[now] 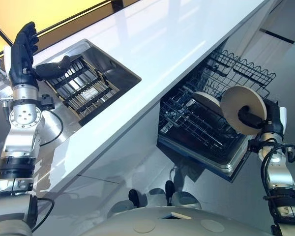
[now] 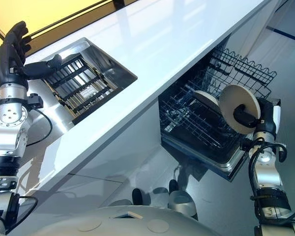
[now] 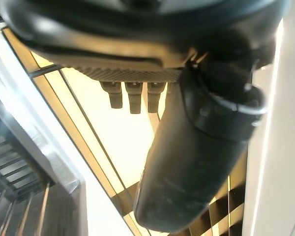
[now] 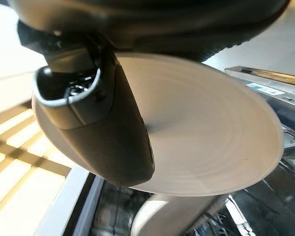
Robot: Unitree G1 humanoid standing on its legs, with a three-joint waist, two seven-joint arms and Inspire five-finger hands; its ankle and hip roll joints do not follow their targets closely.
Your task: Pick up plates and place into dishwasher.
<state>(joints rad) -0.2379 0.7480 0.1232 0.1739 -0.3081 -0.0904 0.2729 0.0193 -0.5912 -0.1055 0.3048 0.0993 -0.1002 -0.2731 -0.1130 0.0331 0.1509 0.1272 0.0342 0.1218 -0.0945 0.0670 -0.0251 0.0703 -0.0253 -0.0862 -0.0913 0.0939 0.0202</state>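
Right hand (image 1: 251,117) gripped a pale plate (image 1: 236,100), thumb across its face, plate held on edge | just beyond it, a second plate (image 1: 207,101) stood in the open dishwasher rack (image 1: 246,73) | left hand (image 1: 23,51), well apart, hovered slack-fingered and holding nothing beside the sink (image 1: 119,69) in the white counter (image 1: 177,39).
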